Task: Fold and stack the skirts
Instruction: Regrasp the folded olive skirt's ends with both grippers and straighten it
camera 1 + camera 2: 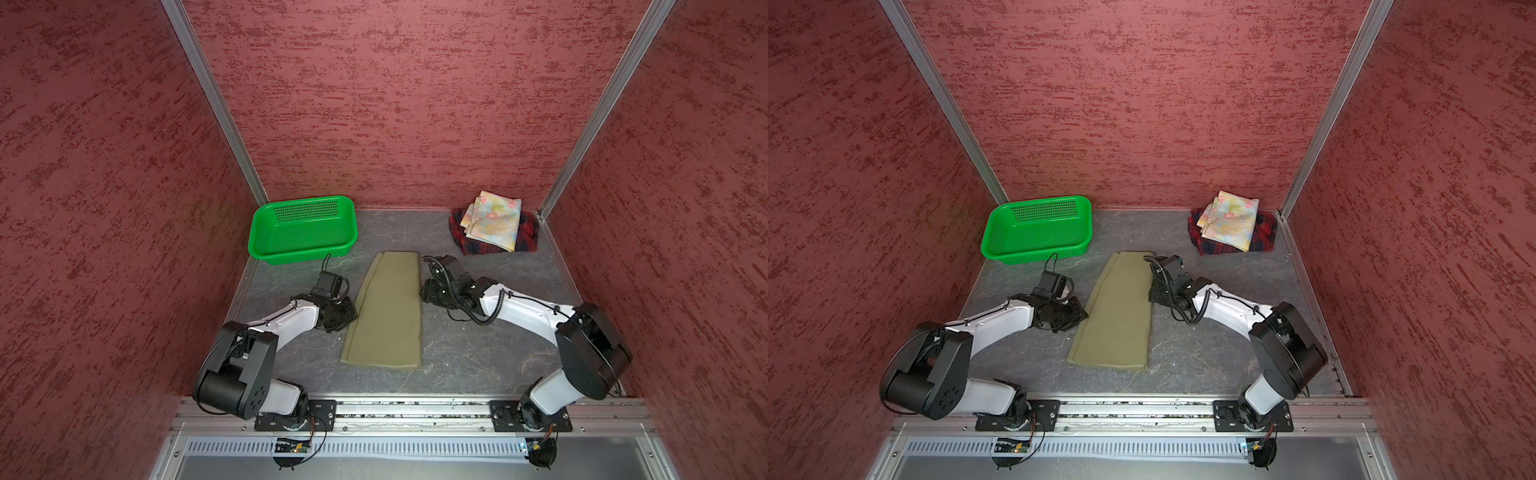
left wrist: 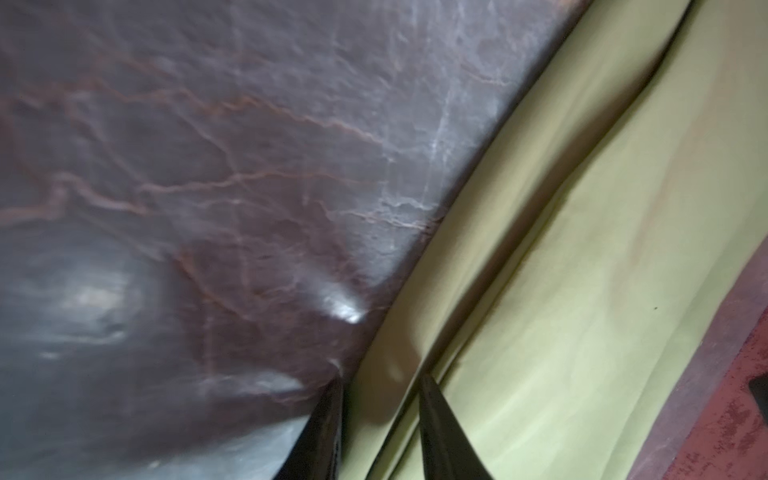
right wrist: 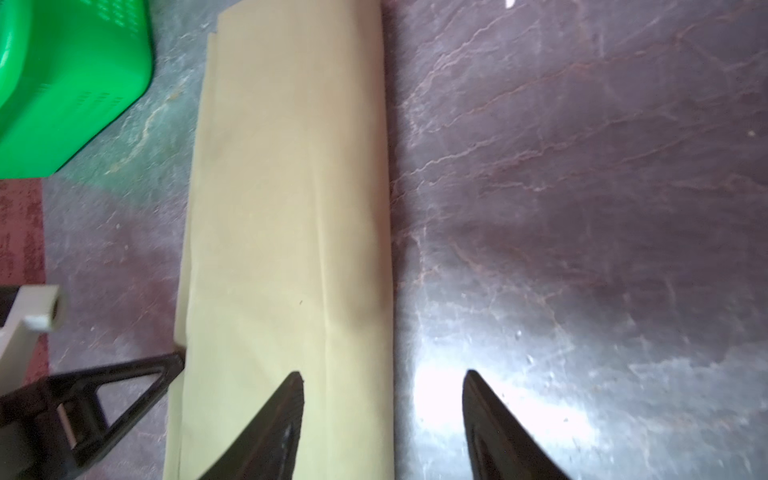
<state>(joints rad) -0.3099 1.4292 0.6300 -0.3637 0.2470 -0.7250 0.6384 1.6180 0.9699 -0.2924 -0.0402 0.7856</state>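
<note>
Walls (image 1: 395, 104) of mottled red are closing in the workspace on three sides, and a grey marbled table (image 1: 478, 353) is spreading out beneath them. At the middle of that table, in both top views, the olive-khaki skirt (image 1: 386, 316) is lying folded into a long, narrow strip that is running from the near side toward the back. Its right edge is lying straight, while layered edges are showing along its left.

A green basket (image 1: 305, 252) is sitting at the back left, near the strip's far end but apart from it. In the back right corner the plaid skirt (image 1: 530, 235) is lying against the wall, and the floral skirt (image 1: 494, 222) is resting folded on top of it, covering its middle.

At the strip's left edge, the left gripper (image 2: 381, 378) is hanging low with its jaws a little apart and pinching nothing; one finger is over the table and the other over the cloth. Opposite it, the right gripper (image 3: 383, 373) is standing with its jaws spread wide and gripping nothing, straddling the strip's right edge, with one finger above the cloth and one above bare table.
</note>
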